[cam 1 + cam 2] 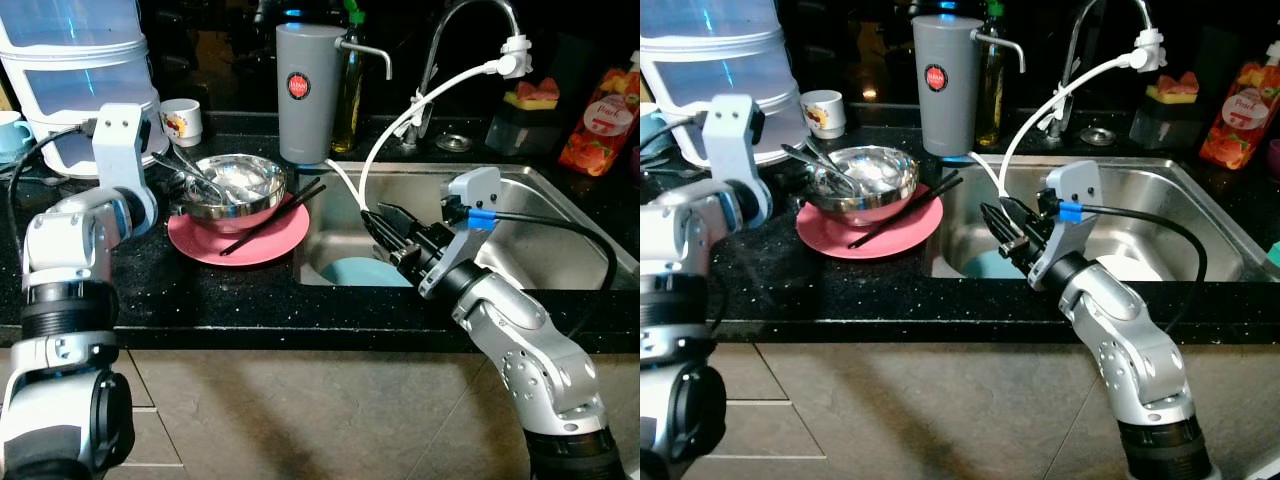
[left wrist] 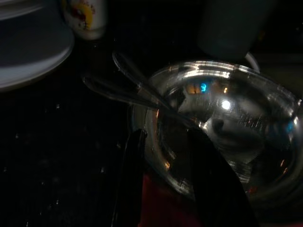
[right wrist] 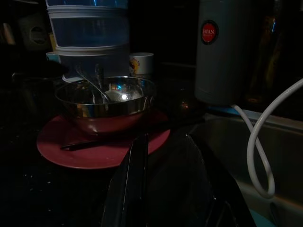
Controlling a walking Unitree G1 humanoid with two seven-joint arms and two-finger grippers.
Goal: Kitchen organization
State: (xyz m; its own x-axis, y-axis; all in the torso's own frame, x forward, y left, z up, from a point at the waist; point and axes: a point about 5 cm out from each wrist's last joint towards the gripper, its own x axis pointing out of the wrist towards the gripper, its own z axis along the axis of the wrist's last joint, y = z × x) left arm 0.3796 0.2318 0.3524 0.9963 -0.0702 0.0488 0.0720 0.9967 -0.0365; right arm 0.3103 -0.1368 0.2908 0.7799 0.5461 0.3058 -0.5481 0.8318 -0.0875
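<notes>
A steel bowl (image 1: 235, 185) with two spoons (image 1: 190, 170) in it sits on a pink plate (image 1: 240, 238) on the black counter. Black chopsticks (image 1: 275, 215) lie across the plate. My left gripper (image 2: 165, 179) is open at the bowl's left side; one finger (image 2: 130, 179) is outside the rim and the other reaches over it. My right gripper (image 1: 385, 225) hovers open over the sink's left edge, pointing toward the plate, with nothing between its fingers (image 3: 135, 179). A light blue dish (image 1: 355, 272) lies in the sink (image 1: 540, 215) below it.
A grey jug (image 1: 308, 90) and an oil bottle (image 1: 350, 90) stand behind the plate. A white hose (image 1: 400, 130) loops from the faucet (image 1: 470, 30) into the sink. A white cup (image 1: 182, 120) and stacked white containers (image 1: 80, 70) stand at back left, a red pouch (image 1: 600, 120) at back right.
</notes>
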